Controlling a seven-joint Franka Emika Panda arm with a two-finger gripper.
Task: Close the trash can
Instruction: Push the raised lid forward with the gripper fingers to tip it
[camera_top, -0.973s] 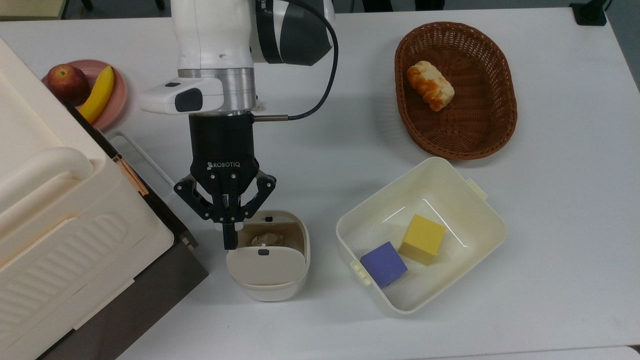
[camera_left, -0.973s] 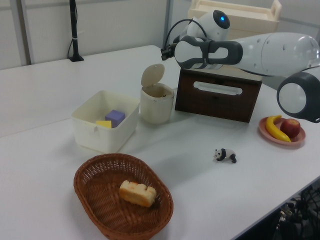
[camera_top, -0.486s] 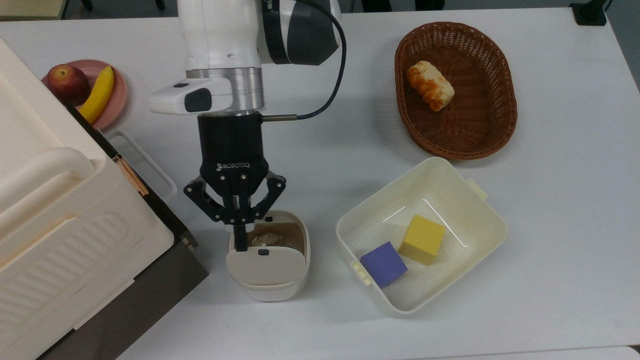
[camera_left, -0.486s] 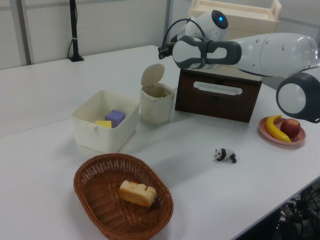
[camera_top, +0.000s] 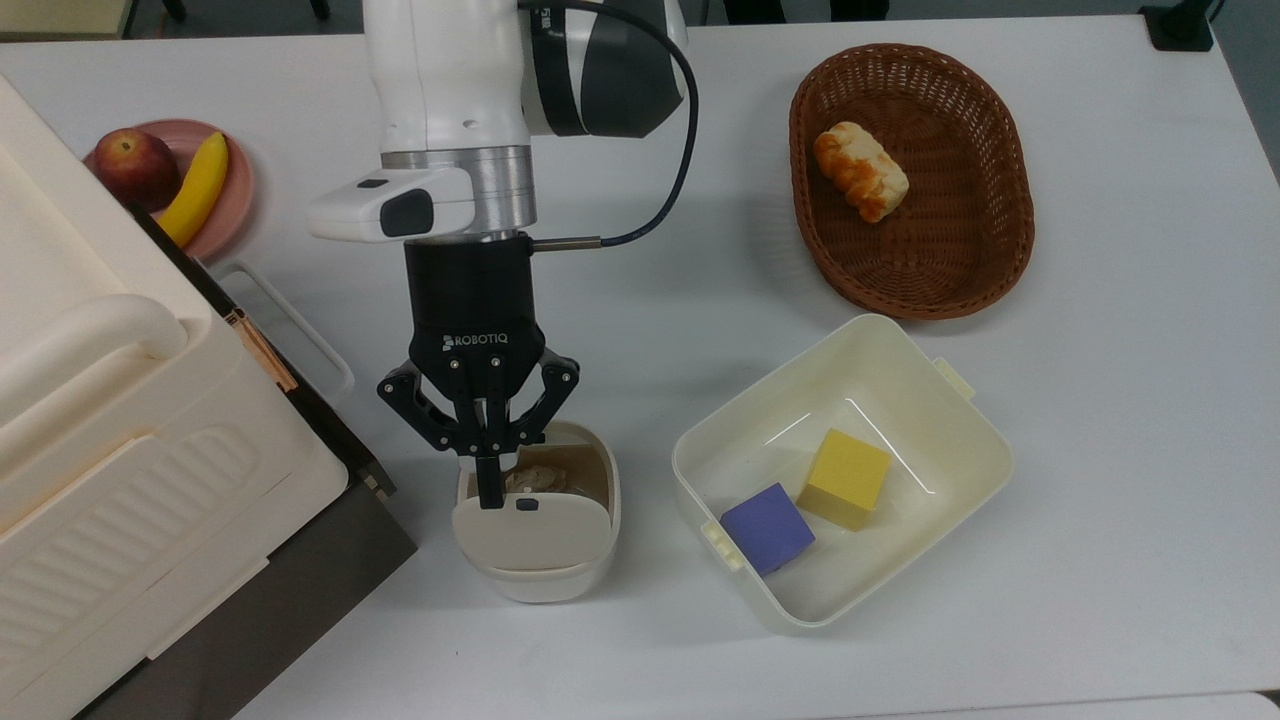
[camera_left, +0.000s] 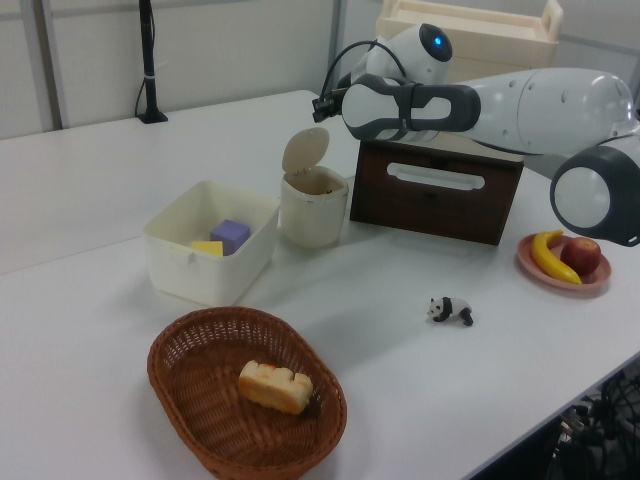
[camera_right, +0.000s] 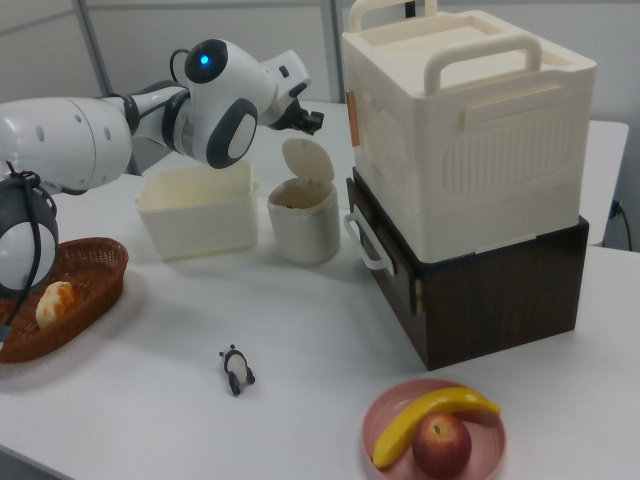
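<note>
Jaws (camera_top: 489, 492) are pressed together with nothing between them — in the top view my fingertips are hanging over the open mouth of the trash can (camera_top: 537, 575), right at the upper edge of its raised lid (camera_top: 530, 533) and just beside the small dark button (camera_top: 527, 504). I cannot tell whether they are touching the lid.

I am seeing the can standing on the white desk (camera_top: 1120, 400) with its lid tipped up nearly upright, as the left view (camera_left: 304, 150) and right view (camera_right: 308, 160) show; something crumpled is lying inside it. In the top view it is sitting between the dark box (camera_top: 290, 590) that is carrying the cream case (camera_top: 130, 430) on the top view's left, and the tub (camera_top: 960, 470) holding a yellow cube (camera_top: 845, 477) and a purple cube (camera_top: 767, 527) on the top view's right.

Farther off, a wicker basket (camera_top: 985, 250) is holding a bread roll (camera_top: 860, 170), and a pink plate (camera_top: 235, 200) is carrying an apple (camera_top: 135, 167) and a banana (camera_top: 198, 188). A toy panda (camera_left: 451, 310) is lying on the desk, well apart from the can.
</note>
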